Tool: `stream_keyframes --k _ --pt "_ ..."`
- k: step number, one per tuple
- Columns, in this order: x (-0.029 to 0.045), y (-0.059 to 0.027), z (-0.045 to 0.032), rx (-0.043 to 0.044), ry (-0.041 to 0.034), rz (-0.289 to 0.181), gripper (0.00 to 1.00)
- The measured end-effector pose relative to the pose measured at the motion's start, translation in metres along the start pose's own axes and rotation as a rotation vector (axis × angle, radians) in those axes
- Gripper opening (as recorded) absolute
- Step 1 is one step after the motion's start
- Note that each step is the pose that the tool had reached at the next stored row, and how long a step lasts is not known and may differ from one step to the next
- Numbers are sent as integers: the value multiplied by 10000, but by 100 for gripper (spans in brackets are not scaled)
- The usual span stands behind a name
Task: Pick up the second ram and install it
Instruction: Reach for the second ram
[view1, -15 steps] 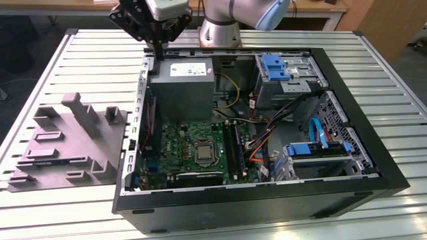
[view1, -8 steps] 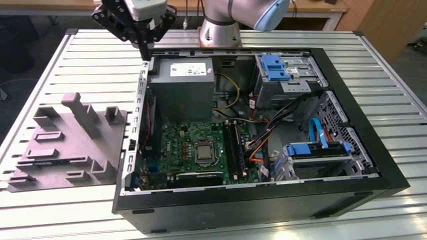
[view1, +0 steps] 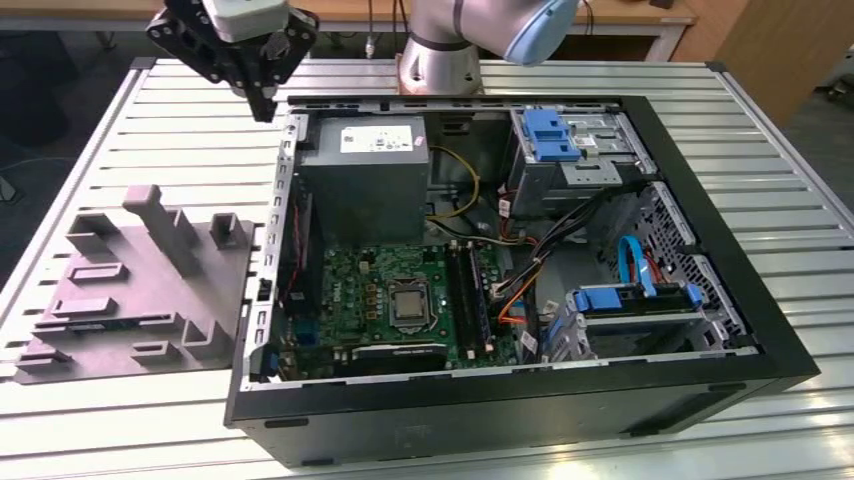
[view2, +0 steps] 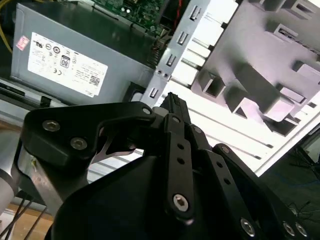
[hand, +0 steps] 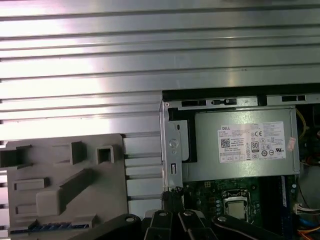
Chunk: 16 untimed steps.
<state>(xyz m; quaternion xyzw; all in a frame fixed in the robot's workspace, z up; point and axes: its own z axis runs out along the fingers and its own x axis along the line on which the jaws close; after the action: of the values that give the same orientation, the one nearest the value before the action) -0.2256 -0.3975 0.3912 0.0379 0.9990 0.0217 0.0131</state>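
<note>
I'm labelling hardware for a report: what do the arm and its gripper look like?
The arm is a silver-grey tube with a light blue joint cap. The gripper is matte black, built of flat linkage bars pinned with silver screws, and is mounted on a pale grey wrist block.

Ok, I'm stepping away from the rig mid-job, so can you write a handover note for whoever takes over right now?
Claw: shut, empty, hanging over the table between the tray and the case, near its back corner.
Ram: a blue-green strip, apparently the stick, lies in the tray's long groove.
Done: nothing picked up yet.
Left: grasp the stick and seat it in the board's slots.
</note>
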Motion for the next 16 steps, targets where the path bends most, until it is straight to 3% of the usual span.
stream_keyframes --k 16 --pt "496 -25 7 0 0 -1 10"
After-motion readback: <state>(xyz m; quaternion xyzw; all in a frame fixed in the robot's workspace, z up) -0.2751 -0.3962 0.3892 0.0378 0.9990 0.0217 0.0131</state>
